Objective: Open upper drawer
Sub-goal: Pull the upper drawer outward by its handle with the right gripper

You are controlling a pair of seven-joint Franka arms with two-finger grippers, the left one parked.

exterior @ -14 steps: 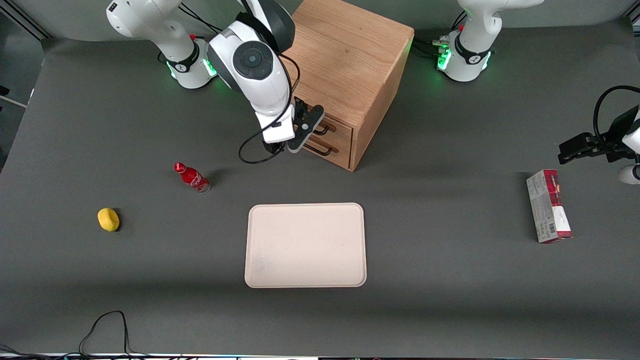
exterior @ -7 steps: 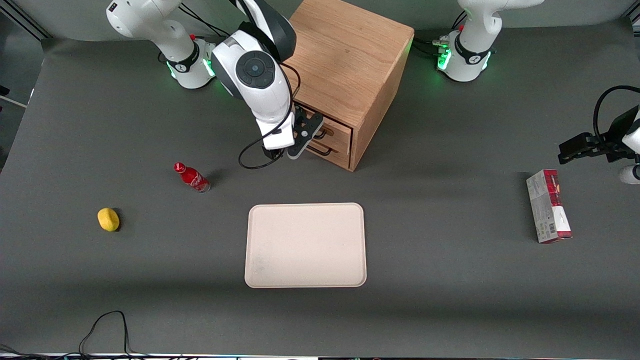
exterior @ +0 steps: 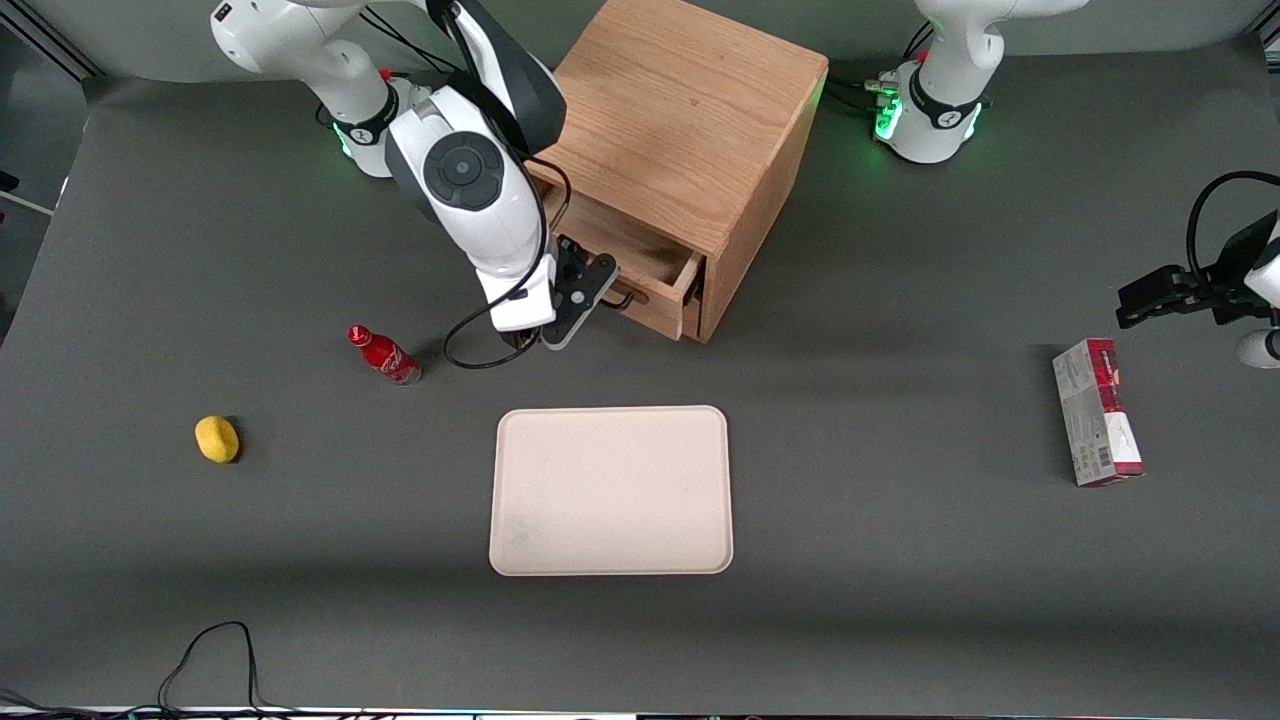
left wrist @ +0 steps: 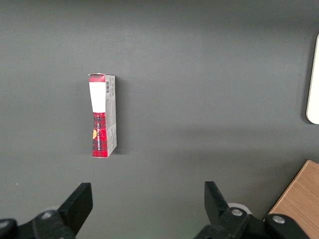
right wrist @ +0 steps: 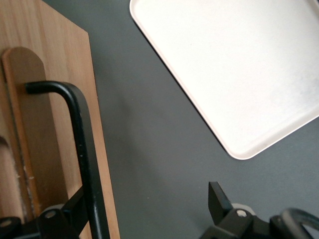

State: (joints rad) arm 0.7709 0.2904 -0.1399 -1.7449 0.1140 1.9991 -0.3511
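Pulled out of the boxy oak cabinet (exterior: 690, 130) since a second ago, the one upper drawer (exterior: 640, 265) now juts toward the front camera; its long black bar handle (right wrist: 84, 154) lies along the light oak front; the pincer (exterior: 590, 295) looks hooked around that handle, fingers apart.

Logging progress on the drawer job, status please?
Gripper at upper drawer handle, fingers open around the bar. Drawer pulled partly out. Tray nearer the camera, clear of it.
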